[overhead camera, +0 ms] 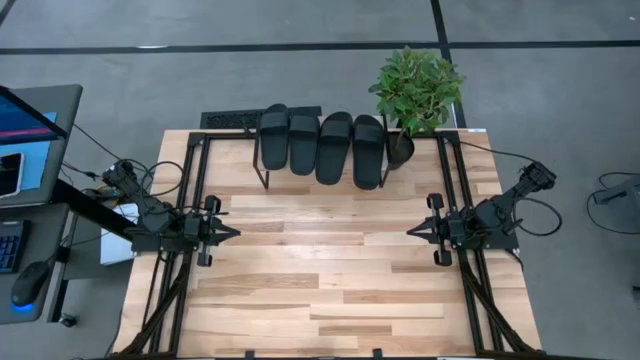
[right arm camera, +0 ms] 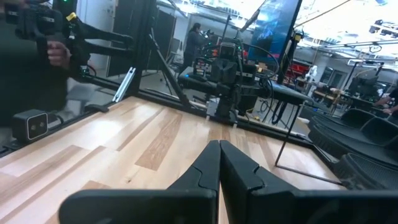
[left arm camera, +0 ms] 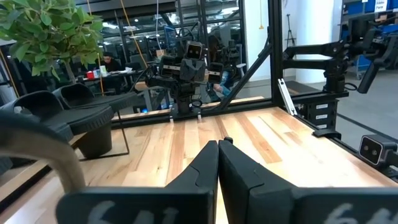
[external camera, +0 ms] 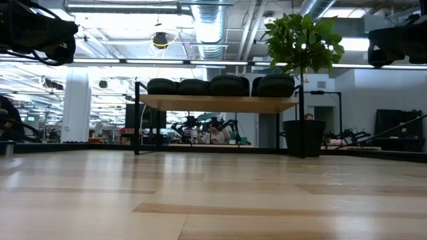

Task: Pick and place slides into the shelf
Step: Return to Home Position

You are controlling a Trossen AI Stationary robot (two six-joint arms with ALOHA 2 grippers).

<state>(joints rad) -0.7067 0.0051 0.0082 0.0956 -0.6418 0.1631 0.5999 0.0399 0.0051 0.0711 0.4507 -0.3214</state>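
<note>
Several matte black slides (overhead camera: 320, 145) lie side by side, soles down, on the low light-wood shelf (overhead camera: 236, 152) at the table's far edge; the low view shows them (external camera: 220, 85) in a row atop the shelf board (external camera: 220, 102). My left gripper (overhead camera: 235, 233) hovers over the table's left side, shut and empty, pointing right; its fingers (left arm camera: 218, 146) meet in the left wrist view. My right gripper (overhead camera: 410, 231) hovers over the right side, shut and empty, pointing left, fingers (right arm camera: 219, 147) closed. Both stand well short of the shelf.
A potted green plant (overhead camera: 415, 92) stands at the shelf's right end. Black frame rails (overhead camera: 190, 190) run along both table sides. A desk with monitor, keyboard and mouse (overhead camera: 30, 285) sits left of the table. Bare plank tabletop (overhead camera: 320, 270) lies between the grippers.
</note>
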